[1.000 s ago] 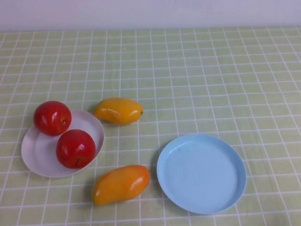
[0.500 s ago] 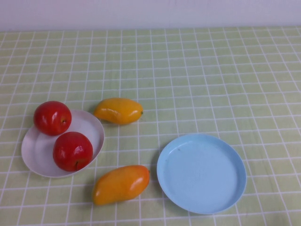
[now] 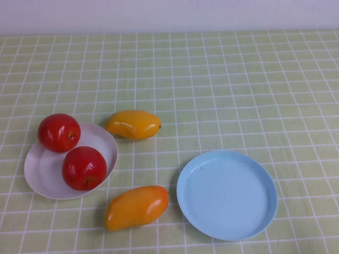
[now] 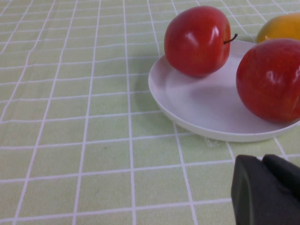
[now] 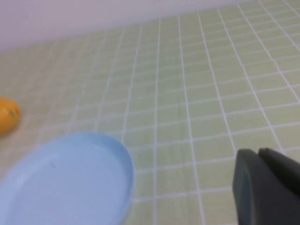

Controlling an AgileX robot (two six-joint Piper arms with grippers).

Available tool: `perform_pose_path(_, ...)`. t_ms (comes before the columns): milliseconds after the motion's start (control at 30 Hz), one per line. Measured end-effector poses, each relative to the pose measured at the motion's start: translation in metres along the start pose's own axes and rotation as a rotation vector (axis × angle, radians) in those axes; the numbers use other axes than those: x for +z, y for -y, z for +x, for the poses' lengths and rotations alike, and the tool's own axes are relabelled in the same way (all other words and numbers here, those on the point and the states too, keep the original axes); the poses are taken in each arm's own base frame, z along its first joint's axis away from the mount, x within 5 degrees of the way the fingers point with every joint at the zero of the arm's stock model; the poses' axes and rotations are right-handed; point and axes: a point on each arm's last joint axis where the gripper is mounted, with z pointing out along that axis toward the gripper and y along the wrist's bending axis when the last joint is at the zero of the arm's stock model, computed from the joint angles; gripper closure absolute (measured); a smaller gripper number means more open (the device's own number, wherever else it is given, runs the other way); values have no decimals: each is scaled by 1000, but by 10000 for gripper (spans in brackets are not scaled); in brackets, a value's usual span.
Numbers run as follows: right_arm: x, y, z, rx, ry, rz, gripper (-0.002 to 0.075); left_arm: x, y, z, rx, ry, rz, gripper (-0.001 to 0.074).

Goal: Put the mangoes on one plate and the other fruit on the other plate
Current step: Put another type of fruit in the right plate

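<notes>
With both apples (image 3: 84,168) on the white plate (image 3: 45,174), grip the near mango (image 3: 136,206) mid-body for the blue plate (image 3: 226,194); left gripper (image 4: 267,190) and right gripper (image 5: 267,185) are both shut and empty.

You see a table under a light green checked cloth (image 3: 222,90), bounded by a pale wall (image 3: 169,16) at the far edge.

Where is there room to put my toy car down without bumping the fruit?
The blue plate is bare, and so is the cloth beyond and right of it. It is crowded on the left: two apples fill the white plate, with mangoes close by. The left claw and right claw show only in their wrist views.
</notes>
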Motion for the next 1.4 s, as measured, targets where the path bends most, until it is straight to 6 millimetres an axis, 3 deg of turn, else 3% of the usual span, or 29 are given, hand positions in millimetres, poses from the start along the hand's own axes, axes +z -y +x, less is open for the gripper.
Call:
perform_pose_path(300,-2,0,-21,468,227,-56,742,0,0,0,0,0,0,731)
perform_pose_path(433,-4,-4,-25,526,209,-91,742,0,0,0,0,0,0,731)
perform_pose_path(567,-10,-22,-47,507,90,-178,743,0,0,0,0,0,0,731)
perform_pose_path(700,-5,-40,-69,433,-179,-233,742,0,0,0,0,0,0,731)
perform_pose_path(933,31,-53,-102,174,-563,-262,742,0,0,0,0,0,0,731)
perform_pose_path(1167,82,-63,-134,-72,-753,-367,742,0,0,0,0,0,0,731)
perform_pose_path(1267,106,-79,-144,-211,-794,-426,742,0,0,0,0,0,0,731)
perform_pose_path(1400,136,-115,-153,-431,-797,-530,742,0,0,0,0,0,0,731)
